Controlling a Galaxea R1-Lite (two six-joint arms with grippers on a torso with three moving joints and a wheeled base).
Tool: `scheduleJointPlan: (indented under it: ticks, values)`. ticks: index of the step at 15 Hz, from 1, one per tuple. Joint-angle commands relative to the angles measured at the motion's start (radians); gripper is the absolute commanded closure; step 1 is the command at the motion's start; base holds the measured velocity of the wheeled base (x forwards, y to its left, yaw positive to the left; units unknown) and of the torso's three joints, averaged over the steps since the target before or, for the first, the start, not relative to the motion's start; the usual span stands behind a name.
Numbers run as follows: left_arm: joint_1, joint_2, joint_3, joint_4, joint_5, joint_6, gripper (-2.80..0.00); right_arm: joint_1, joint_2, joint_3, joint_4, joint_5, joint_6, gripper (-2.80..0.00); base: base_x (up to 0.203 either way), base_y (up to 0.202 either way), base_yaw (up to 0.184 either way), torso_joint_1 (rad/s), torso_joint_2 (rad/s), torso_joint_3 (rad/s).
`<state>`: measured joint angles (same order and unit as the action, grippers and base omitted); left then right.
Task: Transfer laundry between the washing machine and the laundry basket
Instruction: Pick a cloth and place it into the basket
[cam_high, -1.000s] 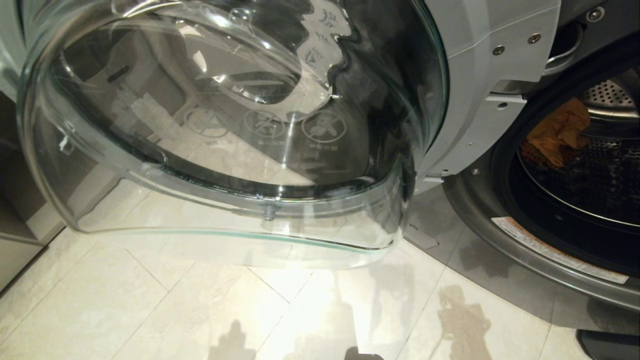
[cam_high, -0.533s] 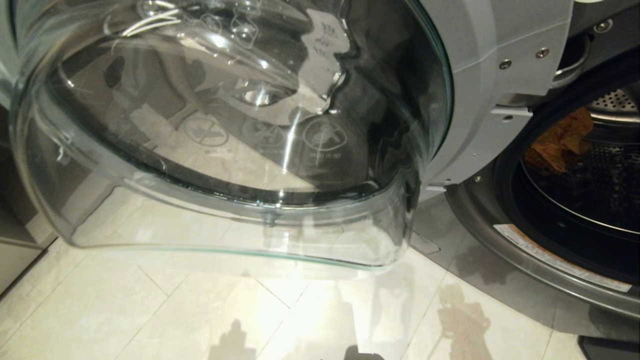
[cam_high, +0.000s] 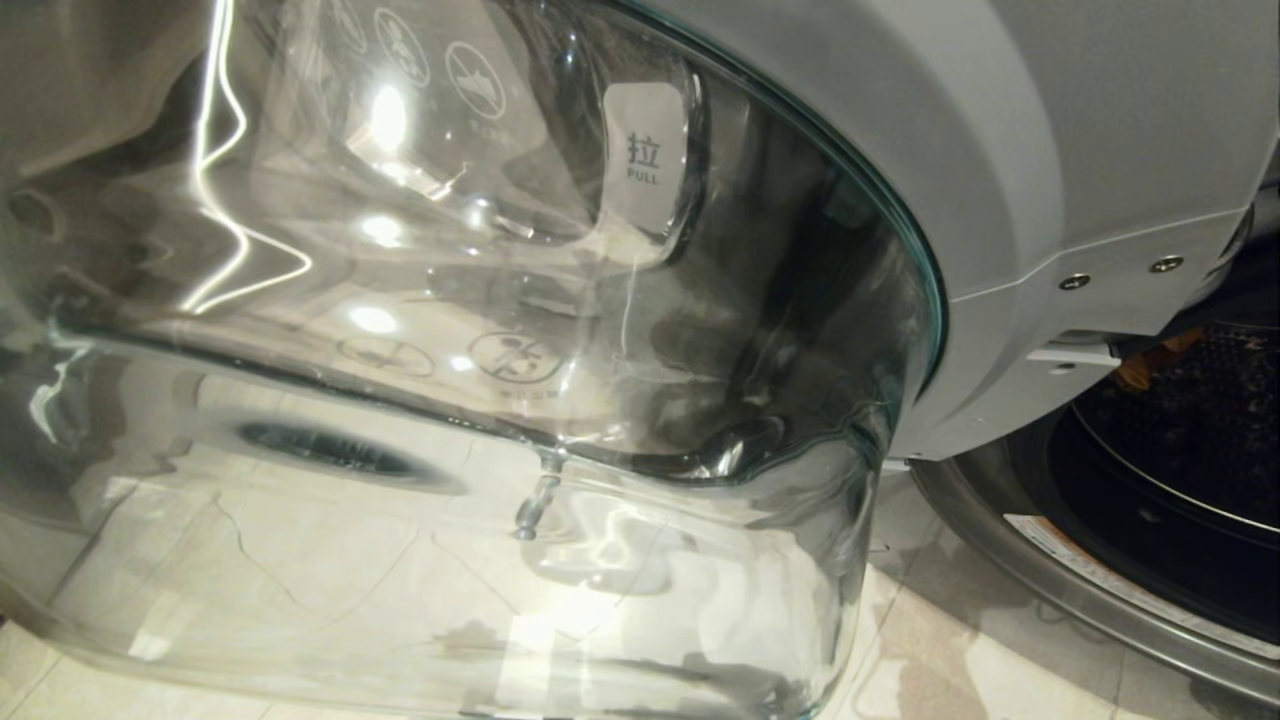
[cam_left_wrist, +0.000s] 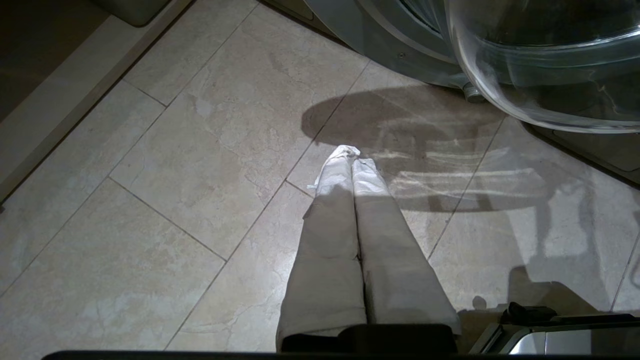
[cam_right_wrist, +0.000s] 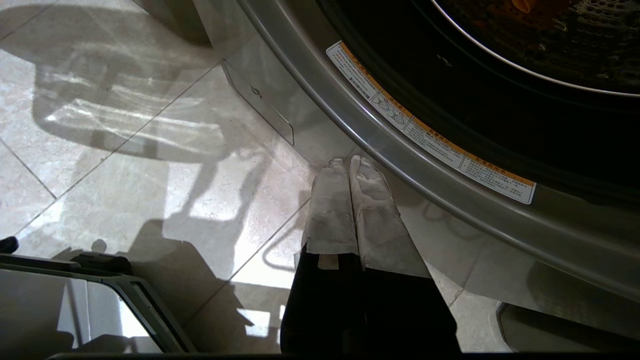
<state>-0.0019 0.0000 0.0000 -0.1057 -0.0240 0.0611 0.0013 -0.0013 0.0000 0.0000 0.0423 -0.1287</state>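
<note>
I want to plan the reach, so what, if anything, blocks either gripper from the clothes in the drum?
Nothing visible blocks the washing machine mouth: its glass door is swung open to the left. The orange garment lies inside the drum. Both the left gripper and the right gripper hang shut and empty above the floor.

Dark grey washing machine (cam_high: 1010, 150), glass door (cam_high: 450, 400) swung open, yellow-orange laundry (cam_high: 1150, 362) inside its perforated drum (cam_high: 1200, 400)

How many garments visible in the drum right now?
1: a yellow-orange garment at the drum's upper left edge, just behind the open glass door's grey frame. The dark drum may hide others.
</note>
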Motion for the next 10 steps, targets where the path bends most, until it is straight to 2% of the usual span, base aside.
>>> scheduleJointPlan:
  ticks: [1,3,6,8,10]
  values:
    - [0.0,0.0,0.04,-0.002,-0.001,0.0,0.0,0.0,0.001,0.0,0.0,0.001,-0.003,0.0,0.0,0.0,0.0,0.0,0.0,0.0]
    - [0.0,0.0,0.04,-0.002,-0.001,0.0,0.0,0.0,0.001,-0.009,-0.002,-0.005,-0.028,0.0,0.0,0.0,0.0,0.0,0.0,0.0]
    - [0.0,0.0,0.04,0.0,-0.004,0.002,0.0,-0.001,0.067,-0.197,0.039,0.0,-0.051,0.0,0.0,0.0,0.0,0.0,0.0,0.0]
    - [-0.001,0.0,0.04,0.0,-0.004,0.002,0.0,-0.004,0.254,-0.291,0.057,0.001,-0.033,0.0,0.0,0.0,0.0,0.0,0.0,0.0]
    - [0.0,0.0,0.04,0.0,-0.004,0.003,0.0,-0.007,0.479,-0.317,-0.009,-0.002,-0.016,0.0,0.0,0.0,0.0,0.0,0.0,0.0]
